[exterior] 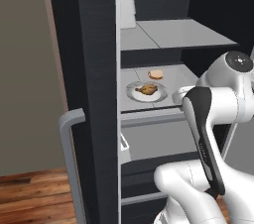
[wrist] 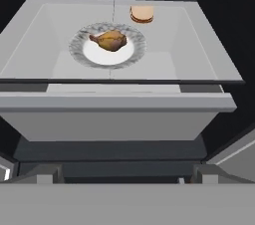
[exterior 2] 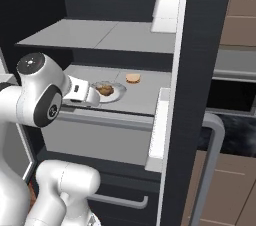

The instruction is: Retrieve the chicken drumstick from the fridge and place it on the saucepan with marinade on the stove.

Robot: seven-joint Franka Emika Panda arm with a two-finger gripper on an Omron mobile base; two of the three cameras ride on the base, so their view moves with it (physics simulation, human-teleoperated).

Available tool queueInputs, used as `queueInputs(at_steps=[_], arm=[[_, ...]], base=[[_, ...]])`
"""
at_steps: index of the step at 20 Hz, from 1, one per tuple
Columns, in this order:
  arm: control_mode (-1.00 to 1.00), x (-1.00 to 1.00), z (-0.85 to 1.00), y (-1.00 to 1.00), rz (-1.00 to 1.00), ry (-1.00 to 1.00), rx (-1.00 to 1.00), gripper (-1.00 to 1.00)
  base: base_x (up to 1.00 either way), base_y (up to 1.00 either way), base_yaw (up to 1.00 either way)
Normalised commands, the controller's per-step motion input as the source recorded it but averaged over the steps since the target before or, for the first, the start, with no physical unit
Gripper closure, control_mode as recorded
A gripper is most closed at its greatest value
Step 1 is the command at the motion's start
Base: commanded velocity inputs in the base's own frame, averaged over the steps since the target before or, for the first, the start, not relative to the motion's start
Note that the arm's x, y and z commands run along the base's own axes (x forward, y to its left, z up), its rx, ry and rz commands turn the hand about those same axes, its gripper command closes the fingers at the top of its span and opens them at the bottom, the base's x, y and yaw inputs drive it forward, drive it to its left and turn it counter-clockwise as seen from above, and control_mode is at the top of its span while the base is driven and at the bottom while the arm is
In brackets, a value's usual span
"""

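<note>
The fridge [exterior: 94,94] stands with its door swung open. On its middle shelf [wrist: 199,55] the golden-brown chicken drumstick [wrist: 109,40] [exterior: 147,88] [exterior 2: 105,89] lies on a white plate [wrist: 79,45]. My gripper [wrist: 127,176] is open and holds nothing. It hovers in front of the shelf's front edge, short of the plate and pointing at it. In the right base view the hand [exterior 2: 82,95] is just left of the plate [exterior 2: 117,92]. The saucepan with marinade and the stove are out of view.
A small round tan bun [wrist: 142,14] [exterior: 156,74] [exterior 2: 133,78] sits behind the plate toward the shelf's back. A white box [exterior: 127,10] [exterior 2: 167,7] is mounted on the inside of the door. A grey bin front [wrist: 119,114] lies below the shelf. The door [exterior 2: 200,70] flanks the opening.
</note>
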Motion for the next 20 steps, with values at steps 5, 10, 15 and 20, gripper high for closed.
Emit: queueInputs(at_steps=[5,10,15,20], arm=[[-1.00,0.00,0.00,0.00,0.00,0.00,0.00,-1.00],[-1.00,0.07,-0.03,0.00,0.00,-0.02,0.00,-1.00],[-1.00,0.57,-0.01,0.00,-0.01,-0.04,0.00,-1.00],[-1.00,0.43,-0.09,0.00,-0.05,-0.06,0.01,-1.00]], base=[[0.00,0.00,0.00],[0.00,0.00,0.00],[0.00,0.00,0.00],[0.00,0.00,0.00]])
